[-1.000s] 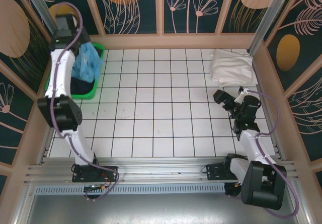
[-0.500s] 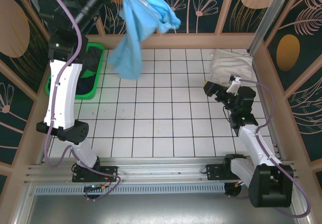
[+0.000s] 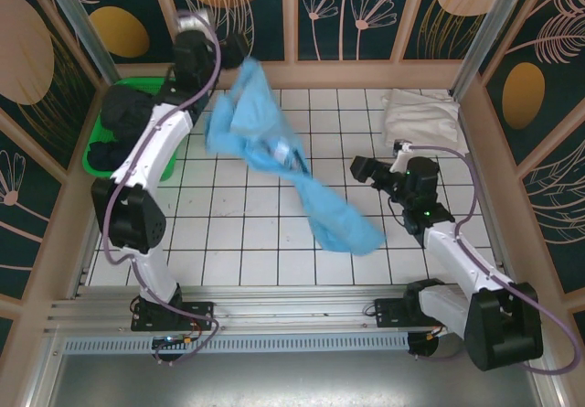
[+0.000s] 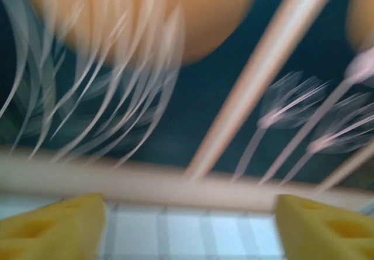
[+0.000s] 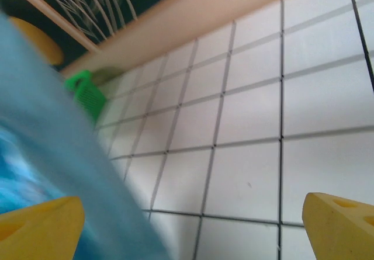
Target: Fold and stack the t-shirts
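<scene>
Okay, sky-blue shirt (image 3: 260,128) strung twisted from 11 o'clock to table (image 3: 228,242) centre, apparently loose. Left gripper (image 4: 190,228): jaws spread, empty. Right gripper (image 5: 187,225) at 3 o'clock: jaws spread, cloth just beside. Risk: lands bunched, or drapes over that gripper.

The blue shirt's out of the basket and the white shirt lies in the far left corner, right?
No. The top view shows the white shirt in the far right corner; the basket sits at the far left. The blue shirt is out of the basket.
</scene>
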Controlling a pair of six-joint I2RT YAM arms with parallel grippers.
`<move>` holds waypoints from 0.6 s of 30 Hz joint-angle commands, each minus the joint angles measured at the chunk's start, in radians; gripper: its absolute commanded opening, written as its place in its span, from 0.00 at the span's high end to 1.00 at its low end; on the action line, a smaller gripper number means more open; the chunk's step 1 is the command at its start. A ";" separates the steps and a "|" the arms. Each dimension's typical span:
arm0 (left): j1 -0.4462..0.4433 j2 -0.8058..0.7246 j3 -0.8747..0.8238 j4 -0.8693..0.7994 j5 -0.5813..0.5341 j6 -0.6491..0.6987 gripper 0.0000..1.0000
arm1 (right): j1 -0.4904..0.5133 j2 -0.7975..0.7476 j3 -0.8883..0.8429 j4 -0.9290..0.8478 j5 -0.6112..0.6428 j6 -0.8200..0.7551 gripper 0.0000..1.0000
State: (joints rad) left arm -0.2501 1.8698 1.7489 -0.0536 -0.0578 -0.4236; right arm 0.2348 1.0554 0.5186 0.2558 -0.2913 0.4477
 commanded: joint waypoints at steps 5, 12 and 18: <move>0.031 -0.050 -0.371 -0.058 -0.170 0.049 0.08 | 0.208 0.095 0.022 -0.258 0.215 -0.036 0.09; -0.021 -0.118 -0.652 0.003 0.047 0.075 0.13 | 0.447 0.137 0.055 -0.466 0.357 0.090 0.14; -0.022 -0.025 -0.659 -0.010 0.091 0.070 0.36 | 0.532 0.199 0.051 -0.631 0.456 0.183 0.15</move>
State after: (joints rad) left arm -0.2813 1.8122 1.0828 -0.0902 -0.0078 -0.3656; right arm 0.7498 1.2304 0.5514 -0.2367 0.0631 0.5579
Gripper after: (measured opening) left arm 0.654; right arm 0.849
